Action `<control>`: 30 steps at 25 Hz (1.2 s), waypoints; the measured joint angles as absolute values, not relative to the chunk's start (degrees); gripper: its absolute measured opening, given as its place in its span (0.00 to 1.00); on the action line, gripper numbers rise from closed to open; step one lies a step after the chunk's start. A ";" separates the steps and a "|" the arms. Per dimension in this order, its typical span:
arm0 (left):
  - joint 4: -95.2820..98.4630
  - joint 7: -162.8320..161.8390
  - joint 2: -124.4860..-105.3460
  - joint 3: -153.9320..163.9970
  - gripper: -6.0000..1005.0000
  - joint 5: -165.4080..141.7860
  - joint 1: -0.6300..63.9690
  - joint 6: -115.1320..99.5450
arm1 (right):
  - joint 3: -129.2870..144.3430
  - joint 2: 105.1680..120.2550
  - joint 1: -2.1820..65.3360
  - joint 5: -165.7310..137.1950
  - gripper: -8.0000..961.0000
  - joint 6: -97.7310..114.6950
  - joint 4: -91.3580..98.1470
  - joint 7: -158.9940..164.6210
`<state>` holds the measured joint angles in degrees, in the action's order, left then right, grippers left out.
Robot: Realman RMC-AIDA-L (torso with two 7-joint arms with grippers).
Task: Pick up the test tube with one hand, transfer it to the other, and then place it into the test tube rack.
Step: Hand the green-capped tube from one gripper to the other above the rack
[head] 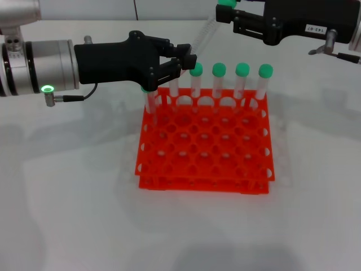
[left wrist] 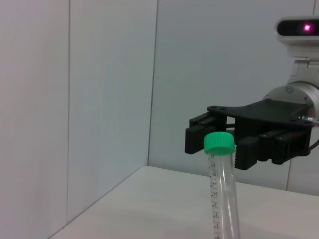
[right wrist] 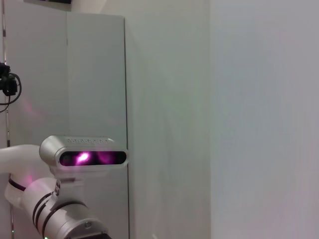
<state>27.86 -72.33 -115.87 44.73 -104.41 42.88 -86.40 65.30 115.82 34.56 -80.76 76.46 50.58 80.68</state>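
Fingers [head: 186,58] of the left gripper [head: 181,61] clasp the test tube [head: 206,33].

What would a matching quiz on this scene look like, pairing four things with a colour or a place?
Things:
1. rack
2. tilted tube
3. left end effector
4. right end effector

Descriptions:
A. clear, with a green cap
B. above the rack's far left corner
C. orange
D. up at the tilted tube's capped end

Pairs: 1-C, 2-A, 3-B, 4-D
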 joint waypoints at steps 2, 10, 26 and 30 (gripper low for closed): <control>27.86 -72.33 -115.91 44.73 0.25 -104.41 42.89 -86.40 | 65.30 115.78 34.62 -80.77 0.39 76.47 50.52 80.68; 27.86 -72.34 -115.98 44.73 0.25 -104.42 42.89 -86.38 | 65.29 115.75 34.63 -80.75 0.33 76.48 50.47 80.68; 27.86 -72.33 -116.02 44.82 0.25 -104.41 42.89 -86.43 | 65.21 115.71 34.62 -80.78 0.31 76.51 50.37 80.71; 27.86 -72.32 -116.02 44.88 0.26 -104.37 42.90 -86.49 | 65.18 115.61 34.63 -80.78 0.31 76.64 50.52 80.79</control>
<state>27.86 -72.32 -116.02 44.88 -104.37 42.90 -86.49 65.18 115.61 34.63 -80.78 76.64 50.52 80.79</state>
